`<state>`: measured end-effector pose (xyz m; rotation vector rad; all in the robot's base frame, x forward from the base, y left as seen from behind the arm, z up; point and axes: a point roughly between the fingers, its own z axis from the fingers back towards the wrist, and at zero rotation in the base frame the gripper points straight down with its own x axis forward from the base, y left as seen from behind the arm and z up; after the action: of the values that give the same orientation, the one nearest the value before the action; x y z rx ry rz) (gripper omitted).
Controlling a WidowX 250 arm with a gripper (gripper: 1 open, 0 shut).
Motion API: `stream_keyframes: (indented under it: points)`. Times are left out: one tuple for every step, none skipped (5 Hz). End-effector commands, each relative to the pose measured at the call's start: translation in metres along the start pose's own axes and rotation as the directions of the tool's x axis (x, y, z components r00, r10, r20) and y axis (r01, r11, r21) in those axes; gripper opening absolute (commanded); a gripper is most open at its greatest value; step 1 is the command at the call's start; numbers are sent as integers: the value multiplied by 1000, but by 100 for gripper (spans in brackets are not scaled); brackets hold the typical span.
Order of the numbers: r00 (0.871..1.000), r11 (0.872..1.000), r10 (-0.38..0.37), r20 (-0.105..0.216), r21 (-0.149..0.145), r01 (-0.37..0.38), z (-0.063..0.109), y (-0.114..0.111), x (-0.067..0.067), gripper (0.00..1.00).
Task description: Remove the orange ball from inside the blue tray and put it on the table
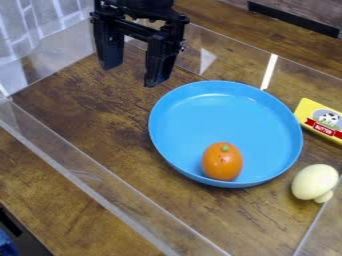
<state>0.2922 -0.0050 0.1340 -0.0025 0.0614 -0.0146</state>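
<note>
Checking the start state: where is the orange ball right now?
In the camera view, the orange ball sits inside the blue tray, near its front rim, left of the pale egg-shaped object.

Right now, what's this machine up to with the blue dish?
Nothing is being held yet. The robot's hand hangs open above the table, behind and to the left of the blue tray. The orange ball sits inside the tray near its front rim, waiting to be taken out.
</note>
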Motion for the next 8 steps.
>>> stream_keyframes:
  points:
    - [1000, 1000, -7, -11, -2, 7, -6, -4, 0, 100]
    - [1000, 1000, -21, -14, -4, 21, -12, -13, 2, 100]
    - [999, 999, -33, -4, -5, 33, -19, -26, 3, 100]
    - [999, 999, -37, 17, -2, 38, -25, -42, 3, 100]
    - [998, 999, -43, 39, -2, 43, -31, -59, 3, 100]
    - [997, 999, -49, 59, 2, 49, -41, -74, 5, 100]
    - [996, 999, -53, 74, -2, 53, -57, -85, 10, 100]
    - [993, 998, -59, 106, -16, 61, -67, -89, 16, 100]
